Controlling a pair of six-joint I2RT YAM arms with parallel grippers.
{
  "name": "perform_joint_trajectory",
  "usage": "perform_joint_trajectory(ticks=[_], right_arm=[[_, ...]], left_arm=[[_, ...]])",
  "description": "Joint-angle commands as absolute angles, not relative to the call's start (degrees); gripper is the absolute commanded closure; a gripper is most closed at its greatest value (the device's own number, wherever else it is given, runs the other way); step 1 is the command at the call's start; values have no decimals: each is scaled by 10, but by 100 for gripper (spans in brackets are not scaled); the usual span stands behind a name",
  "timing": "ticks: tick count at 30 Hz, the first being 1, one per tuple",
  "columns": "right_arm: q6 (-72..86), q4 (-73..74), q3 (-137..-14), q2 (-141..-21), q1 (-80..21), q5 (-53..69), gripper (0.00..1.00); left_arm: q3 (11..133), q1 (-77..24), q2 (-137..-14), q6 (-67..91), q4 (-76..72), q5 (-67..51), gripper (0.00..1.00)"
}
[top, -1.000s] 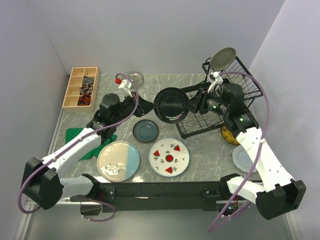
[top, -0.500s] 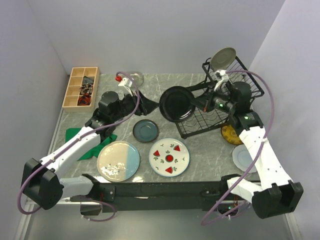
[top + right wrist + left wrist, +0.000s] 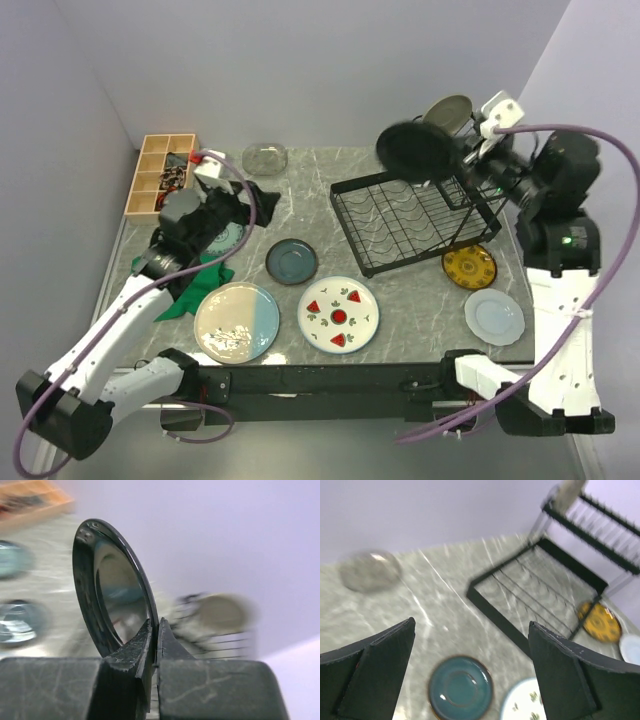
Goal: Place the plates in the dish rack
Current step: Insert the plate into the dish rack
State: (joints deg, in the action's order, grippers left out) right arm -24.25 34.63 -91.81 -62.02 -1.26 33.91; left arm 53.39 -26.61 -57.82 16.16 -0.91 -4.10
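Top external view: our right end effector [image 3: 460, 165] is up in the air over the far side of the dish rack [image 3: 415, 222], pinching the rim of the black plate [image 3: 417, 150]. The plate is held tilted, above the rack's lower tray and not touching it as far as we can tell. The right wrist view confirms it: both fingers are pressed together on the plate's edge with just the rim between them.

Just behind it, a taupe plate [image 3: 449, 110] leans in the rack's raised upper basket.

Our left end effector [image 3: 471, 630] is spread wide with nothing between the fingers, hovering over the left part of the desk [image 3: 330, 175]. The slate-blue plate [image 3: 461, 689] lies flat right below the gap.

The other plates lie flat on the desk:
- The cream-and-blue plate [image 3: 236, 321] and watermelon plate [image 3: 338, 313] sit side by side near the front.
- The yellow plate [image 3: 469, 264] is just beside the rack's right corner, with the pale white plate [image 3: 494, 316] near it.
- The glass plate [image 3: 264, 157] is at the back.

A green cloth [image 3: 195, 285] lies under our left arm, and a wooden box [image 3: 160, 175] sits at the back left.
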Motion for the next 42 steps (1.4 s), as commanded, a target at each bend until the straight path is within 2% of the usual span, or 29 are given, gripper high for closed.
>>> perform_joint_trajectory(ticks=[1,5,7,15,26,42], right_arm=[[-534,449,-1066,-712,-5,225,100],[-706,461,-1128,-768,-4,149,100],[-785,420,-1131,-791,-4,116,100],[-967,474,-1296,-928,32,107,100],[-1062,458,-1329,-1011,47,181,100],[-1135,496,-1315,-1039,45,243,100]], left_arm=[[533,-241,-566,134,-26,-38,1],[534,-236,-587,148,-25,-52,1],[534,-236,-594,151,-25,-55,0],[530,-220,-615,163,-29,-61,1],[527,-190,-642,179,-34,-72,1],[523,-190,-641,179,-40,-82,1]])
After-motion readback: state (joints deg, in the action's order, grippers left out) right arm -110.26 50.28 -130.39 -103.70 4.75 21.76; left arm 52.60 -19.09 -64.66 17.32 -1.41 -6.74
